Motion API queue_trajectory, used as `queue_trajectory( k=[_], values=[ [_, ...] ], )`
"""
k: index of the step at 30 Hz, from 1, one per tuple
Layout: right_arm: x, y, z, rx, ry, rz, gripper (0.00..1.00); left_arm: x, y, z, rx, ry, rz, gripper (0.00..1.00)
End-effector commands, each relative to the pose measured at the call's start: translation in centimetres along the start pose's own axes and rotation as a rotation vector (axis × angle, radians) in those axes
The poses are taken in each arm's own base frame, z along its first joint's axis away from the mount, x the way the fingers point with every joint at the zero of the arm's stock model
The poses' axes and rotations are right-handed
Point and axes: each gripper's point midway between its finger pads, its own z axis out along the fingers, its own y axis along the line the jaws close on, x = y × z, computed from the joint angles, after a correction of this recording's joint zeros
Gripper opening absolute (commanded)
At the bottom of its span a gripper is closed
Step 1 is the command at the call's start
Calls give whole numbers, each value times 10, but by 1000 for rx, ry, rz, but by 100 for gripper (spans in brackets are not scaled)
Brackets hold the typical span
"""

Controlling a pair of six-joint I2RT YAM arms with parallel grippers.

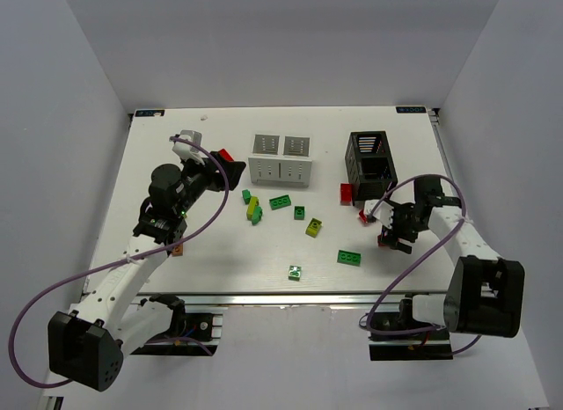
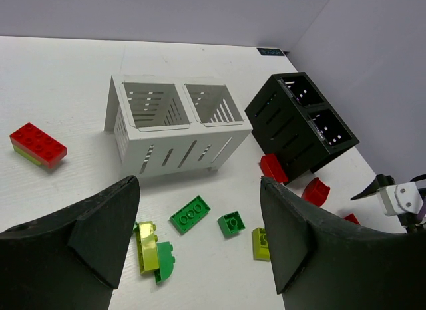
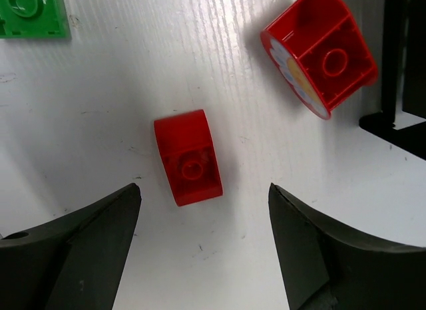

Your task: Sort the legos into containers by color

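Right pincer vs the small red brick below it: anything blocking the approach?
Nothing visible. The right pincer is open, and the small red brick lies on bare table in line with the gap between its jaws. A larger red brick lies apart from it, nearer the black box, clear of the path.

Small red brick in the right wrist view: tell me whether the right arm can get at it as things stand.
Probably yes. The right end effector is open directly above the small red brick, with bare table on both sides; the bigger red brick and black box lie clear of it.
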Motion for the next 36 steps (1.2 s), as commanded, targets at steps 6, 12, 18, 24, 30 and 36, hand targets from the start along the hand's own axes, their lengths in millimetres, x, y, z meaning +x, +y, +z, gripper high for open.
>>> queue_trajectory(
  k=[6, 12, 18, 24, 30, 36],
  values=[
    [-1, 2, 16, -75, -41, -134, 80, -14, -7, -1, 11, -28, 19, 82],
    [-1, -4, 27, -51, -12, -185, 80, -14, -7, -1, 13, -26, 18, 82],
    [-7, -2, 39, -62, 5, -222, 79, -13, -7, -1, 13, -24, 18, 82],
    [2, 7, 42, -124, 55, -163, 69, -13, -7, 0, 16, -23, 18, 82],
    [9, 13, 43, -143, 88, -137, 61, -13, -8, 0, 17, -23, 18, 82],
    [-4, 12, 35, -135, 38, -121, 32, -13, -7, 0, 16, -23, 20, 82]
  ],
)
